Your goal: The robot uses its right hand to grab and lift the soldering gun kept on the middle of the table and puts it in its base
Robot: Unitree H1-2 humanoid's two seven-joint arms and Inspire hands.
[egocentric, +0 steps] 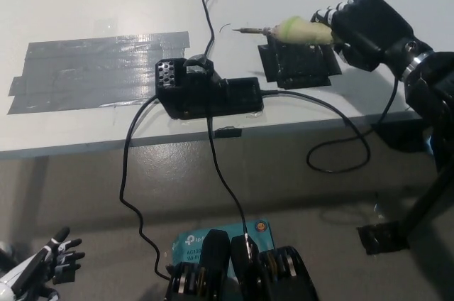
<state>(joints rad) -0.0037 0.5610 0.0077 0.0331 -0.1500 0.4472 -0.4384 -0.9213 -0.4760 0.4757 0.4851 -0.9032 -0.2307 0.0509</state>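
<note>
Fingers of the white left hand (pixel 39 269) sit spread and empty at the lower left corner, well below the table edge, resting out of play. Just above the robot's body, a teal label (pixel 216 236) shows white lettering, too small to read. Up on the white table (pixel 85 3), the black box-shaped soldering station base (pixel 206 91) sits near the front edge with thin black cables (pixel 131 166) trailing off it, a wide patch of grey duct tape (pixel 99 70) beside it. Further back, the black right hand (pixel 362 24) is wrapped around the pale yellow-green handle of the soldering gun (pixel 291 31), holding it level in the air, metal tip pointing toward the robot's left, over a small black square of tape. Its black cord (pixel 340 145) loops off the table edge below. Risk here, as I read it: that dangling cord could snag the table edge or tug the tool as it travels, and the thin tip could miss the base's opening and knock the base along the table
</note>
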